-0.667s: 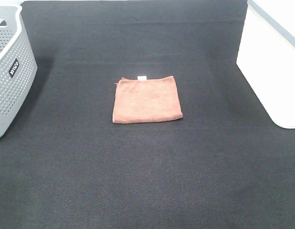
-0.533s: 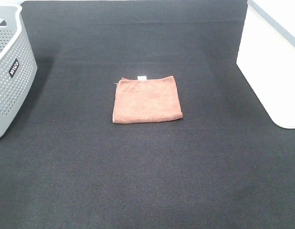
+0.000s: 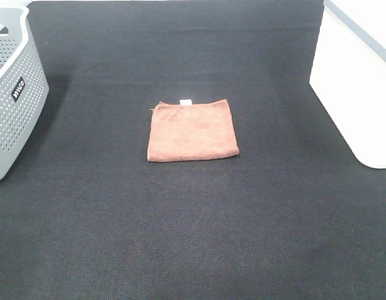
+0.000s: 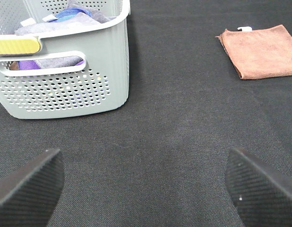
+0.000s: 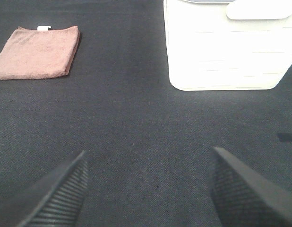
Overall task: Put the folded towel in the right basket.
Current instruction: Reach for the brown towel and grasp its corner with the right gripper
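Observation:
The folded towel [image 3: 192, 130] is a flat rust-brown square with a small white tag on its far edge, lying on the black mat in the middle of the exterior view. It also shows in the left wrist view [image 4: 260, 57] and the right wrist view [image 5: 37, 52]. The right basket [image 3: 361, 81], white with plain tall sides, stands at the right edge; it shows in the right wrist view [image 5: 221, 52] too. Neither arm appears in the exterior view. My left gripper [image 4: 146, 189] is open and empty over bare mat. My right gripper [image 5: 148, 191] is open and empty over bare mat.
A grey perforated basket [image 3: 12, 100] with a dark label stands at the left edge and holds folded cloths, as the left wrist view [image 4: 65, 71] shows. A black mat [image 3: 193, 225] covers the table.

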Tool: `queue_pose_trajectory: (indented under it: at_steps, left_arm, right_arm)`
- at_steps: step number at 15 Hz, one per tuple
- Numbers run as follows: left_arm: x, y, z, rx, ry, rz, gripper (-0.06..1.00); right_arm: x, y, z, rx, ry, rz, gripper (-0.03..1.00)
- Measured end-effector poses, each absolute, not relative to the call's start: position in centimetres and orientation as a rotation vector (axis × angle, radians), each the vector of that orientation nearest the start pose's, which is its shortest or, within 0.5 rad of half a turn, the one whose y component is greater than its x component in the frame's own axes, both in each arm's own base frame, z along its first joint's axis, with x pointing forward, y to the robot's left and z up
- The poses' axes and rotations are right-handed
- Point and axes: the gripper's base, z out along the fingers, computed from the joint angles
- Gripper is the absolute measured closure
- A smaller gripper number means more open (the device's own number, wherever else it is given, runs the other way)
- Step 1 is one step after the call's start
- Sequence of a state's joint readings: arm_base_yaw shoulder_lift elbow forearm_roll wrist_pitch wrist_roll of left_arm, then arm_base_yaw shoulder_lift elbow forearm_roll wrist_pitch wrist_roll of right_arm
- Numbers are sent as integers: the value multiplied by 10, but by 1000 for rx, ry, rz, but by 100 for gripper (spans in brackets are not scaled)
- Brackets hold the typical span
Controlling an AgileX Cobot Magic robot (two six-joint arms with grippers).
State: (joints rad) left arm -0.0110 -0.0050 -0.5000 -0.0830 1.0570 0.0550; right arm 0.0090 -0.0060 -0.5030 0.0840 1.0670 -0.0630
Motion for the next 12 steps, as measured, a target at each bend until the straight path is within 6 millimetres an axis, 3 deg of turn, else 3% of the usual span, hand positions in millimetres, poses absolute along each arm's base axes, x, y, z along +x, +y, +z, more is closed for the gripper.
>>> queue_pose_trajectory:
  at_steps: [12]
  left_arm:
    - [-6,-7,278,71,2032,-72,7]
  right_arm:
    - [-7,7,278,-78,2038,67,29]
